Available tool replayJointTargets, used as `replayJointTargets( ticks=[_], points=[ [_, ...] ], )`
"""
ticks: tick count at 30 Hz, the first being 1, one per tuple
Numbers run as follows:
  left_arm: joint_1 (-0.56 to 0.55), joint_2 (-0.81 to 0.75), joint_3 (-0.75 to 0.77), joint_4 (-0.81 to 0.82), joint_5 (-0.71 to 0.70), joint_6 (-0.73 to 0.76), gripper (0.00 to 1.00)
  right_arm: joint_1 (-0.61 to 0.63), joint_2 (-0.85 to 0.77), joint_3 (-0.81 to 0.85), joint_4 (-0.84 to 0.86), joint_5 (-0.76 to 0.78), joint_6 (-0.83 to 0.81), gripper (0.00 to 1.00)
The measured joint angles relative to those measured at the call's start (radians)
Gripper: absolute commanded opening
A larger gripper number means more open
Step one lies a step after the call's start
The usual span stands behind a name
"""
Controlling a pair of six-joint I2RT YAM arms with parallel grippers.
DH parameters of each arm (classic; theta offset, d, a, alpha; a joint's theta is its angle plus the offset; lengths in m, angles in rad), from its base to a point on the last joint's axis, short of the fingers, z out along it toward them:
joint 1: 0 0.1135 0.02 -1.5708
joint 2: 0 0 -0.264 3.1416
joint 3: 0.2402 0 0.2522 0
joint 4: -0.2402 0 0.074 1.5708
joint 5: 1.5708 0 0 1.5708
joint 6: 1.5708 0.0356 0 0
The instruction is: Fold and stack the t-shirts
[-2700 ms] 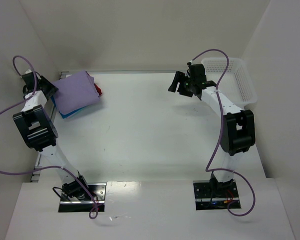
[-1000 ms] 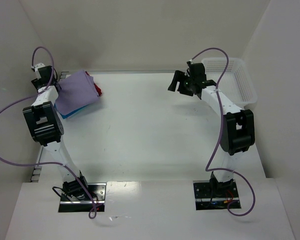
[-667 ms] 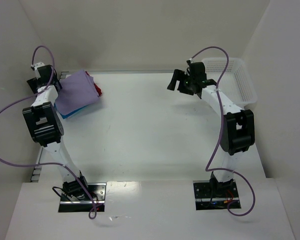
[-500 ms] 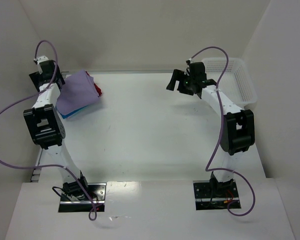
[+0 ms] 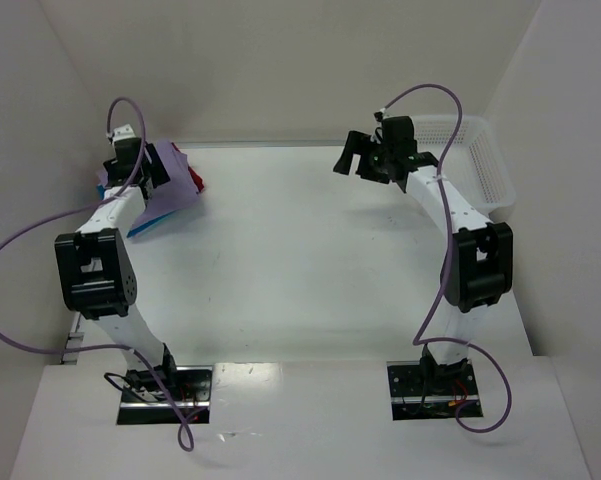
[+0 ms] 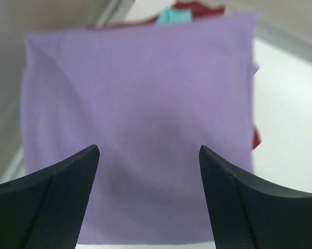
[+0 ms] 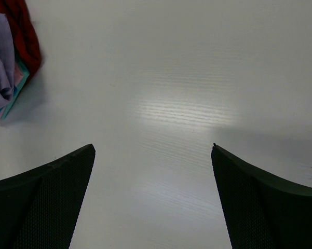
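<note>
White tabletop (image 5: 310, 250) carries the folded lavender cloth t-shirt (image 6: 140, 88) straight below the left gripper (image 6: 148, 150), whose jaws stand apart, empty.

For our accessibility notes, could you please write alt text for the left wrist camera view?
A folded lavender t-shirt fills most of the frame; a red t-shirt and a blue t-shirt peek out from under its far edge. The left gripper hangs open over it, holding nothing, and the white table shows at right.
</note>
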Motion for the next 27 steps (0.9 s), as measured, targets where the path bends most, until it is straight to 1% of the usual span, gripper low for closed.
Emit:
replayJointTargets(
  ticks=[3, 7, 9, 11, 13, 15, 16, 17, 21, 24, 27],
  points=[
    [0.008, 0.04, -0.022, -0.022, 0.015, -0.034, 0.84, 0.0, -0.024, -0.032, 0.003, 0.009, 0.002, 0.98],
    [0.009, 0.123, 0.003, -0.06, 0.024, -0.057, 0.84, 0.0, -0.06, -0.077, 0.004, 0.016, 0.007, 0.98],
    [0.009, 0.153, 0.026, -0.079, 0.03, -0.062, 0.87, 0.0, -0.077, -0.089, 0.005, 0.023, 0.008, 0.99],
    [0.009, 0.156, 0.039, -0.091, 0.042, -0.072, 0.92, 0.0, -0.091, -0.09, 0.0, 0.041, 0.008, 0.99],
    [0.009, 0.146, 0.053, -0.108, 0.063, -0.076, 0.93, 0.0, -0.1, -0.082, -0.012, 0.071, 0.007, 0.99],
    [0.01, 0.134, 0.074, -0.131, 0.087, -0.078, 0.96, 0.0, -0.1, -0.053, -0.038, 0.104, 0.003, 0.99],
    [0.01, 0.126, 0.092, -0.15, 0.096, -0.078, 0.96, 0.0, -0.1, -0.035, -0.052, 0.121, -0.002, 0.99],
    [0.01, 0.12, 0.119, -0.173, 0.106, -0.078, 0.98, 0.0, -0.1, -0.016, -0.063, 0.135, -0.006, 0.99],
    [0.008, 0.071, 0.255, -0.248, 0.123, -0.074, 0.99, -0.001, -0.107, 0.034, -0.067, 0.201, -0.016, 0.99],
    [0.008, -0.022, 0.306, -0.278, 0.122, -0.074, 0.99, -0.01, -0.111, 0.066, -0.08, 0.226, -0.013, 0.99],
    [0.008, -0.152, 0.308, -0.304, 0.111, -0.075, 0.99, -0.019, -0.113, 0.089, -0.082, 0.236, -0.011, 0.99]
  ],
)
